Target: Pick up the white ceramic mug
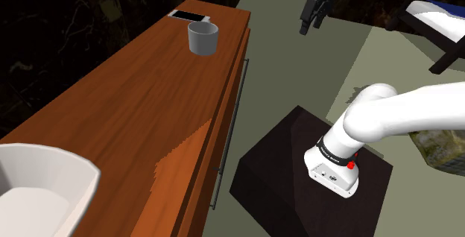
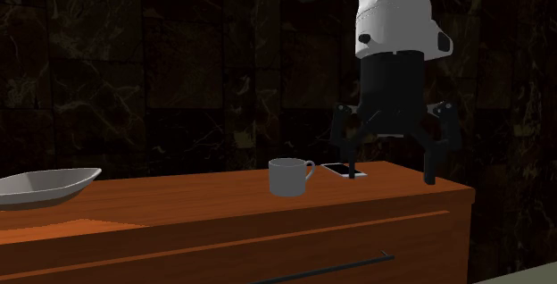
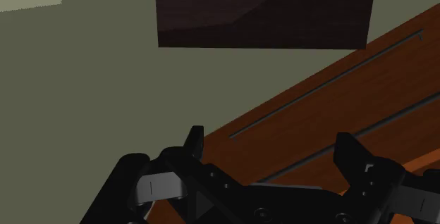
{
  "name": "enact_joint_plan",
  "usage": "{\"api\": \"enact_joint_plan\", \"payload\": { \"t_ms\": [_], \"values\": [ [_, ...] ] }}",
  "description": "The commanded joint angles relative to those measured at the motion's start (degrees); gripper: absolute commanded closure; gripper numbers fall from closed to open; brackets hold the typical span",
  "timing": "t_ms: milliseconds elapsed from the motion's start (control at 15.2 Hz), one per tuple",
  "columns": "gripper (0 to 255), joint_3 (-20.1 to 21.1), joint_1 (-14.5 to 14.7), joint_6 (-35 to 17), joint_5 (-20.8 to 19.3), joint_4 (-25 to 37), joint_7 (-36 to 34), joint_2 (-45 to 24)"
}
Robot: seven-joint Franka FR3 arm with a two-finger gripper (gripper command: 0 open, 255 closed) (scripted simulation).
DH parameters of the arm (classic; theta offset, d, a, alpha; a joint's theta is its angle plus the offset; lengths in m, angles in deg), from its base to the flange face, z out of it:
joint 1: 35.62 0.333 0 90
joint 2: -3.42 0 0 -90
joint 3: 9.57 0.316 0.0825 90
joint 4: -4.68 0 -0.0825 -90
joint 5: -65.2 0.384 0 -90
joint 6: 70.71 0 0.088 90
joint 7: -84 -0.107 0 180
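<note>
- Step in hand, as I judge it: the approach. The gripper (image 1: 311,27) hangs off the dresser (image 1: 112,101), above the floor (image 1: 298,71), fingers spread and holding nothing.
- The mug (image 1: 202,38) stands upright near the dresser's end, just beside a phone (image 1: 188,15).
- The next move calls for travelling over the mug, then lowering to straddle its wall.
- The mug looks empty, as does the bowl (image 1: 37,183) at the far end.

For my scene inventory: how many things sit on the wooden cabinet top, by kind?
mug: 1
phone: 1
bowl: 1
Total: 3
</note>
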Motion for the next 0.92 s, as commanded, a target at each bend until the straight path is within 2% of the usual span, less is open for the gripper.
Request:
{"api": "enact_joint_plan", "payload": {
  "t_ms": [0, 462, 858],
  "values": [
    [0, 0.0, 0.0, 0.0, 0.0, 0.0, 0.0, 0.0],
    [0, 5.6, 2.2, -6.8, 3.1, 4.9, -5.1, -10.8],
    [0, 10.2, 3.6, -11.3, 3.9, 11.6, -9.3, -21.1]
  ]
}}
